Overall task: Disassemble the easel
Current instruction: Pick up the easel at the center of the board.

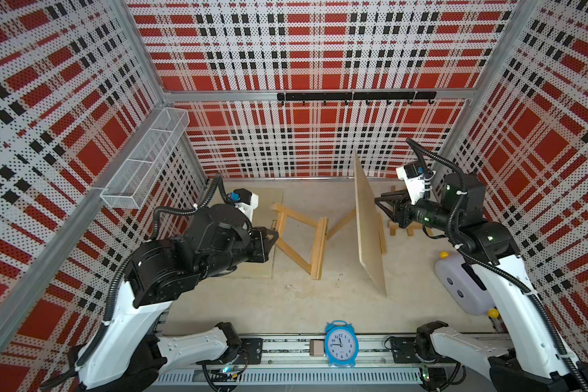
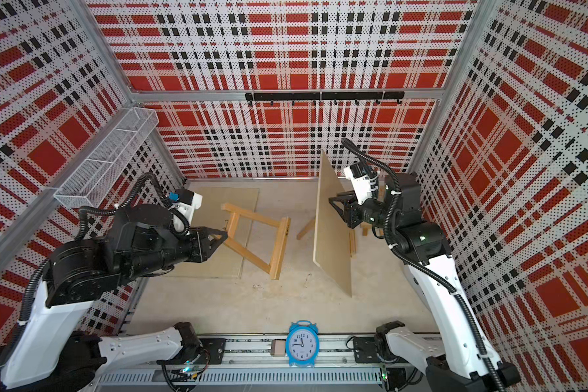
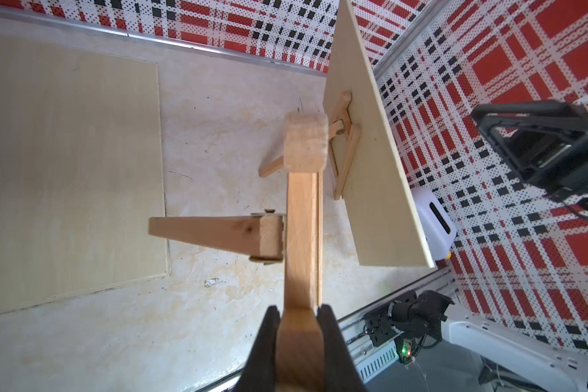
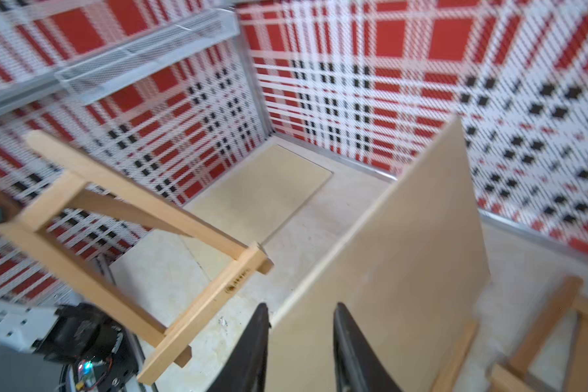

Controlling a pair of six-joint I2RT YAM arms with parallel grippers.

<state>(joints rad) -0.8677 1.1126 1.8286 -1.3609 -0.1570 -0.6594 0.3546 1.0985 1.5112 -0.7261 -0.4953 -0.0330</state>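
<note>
My left gripper [image 1: 275,236] [image 2: 225,234] [image 3: 299,315] is shut on one bar of a pale wooden easel frame [image 1: 299,237] [image 2: 258,237] [image 3: 301,220] and holds it tilted above the table. To the right, a thin wooden board [image 1: 369,224] [image 2: 331,230] [image 4: 404,254] stands on edge. It leans on a second, smaller easel [image 1: 401,230] [image 3: 345,152] [image 4: 557,322] behind it. My right gripper [image 1: 377,203] [image 2: 331,200] [image 4: 301,312] is open in the air to the right of the board, with nothing between its fingers.
Another board [image 1: 265,200] [image 3: 72,169] [image 4: 269,193] lies flat at the back left, under my left arm. A white jug [image 1: 462,288] sits below my right arm. A blue alarm clock [image 1: 341,344] stands at the front rail. A wire basket [image 1: 146,159] hangs on the left wall.
</note>
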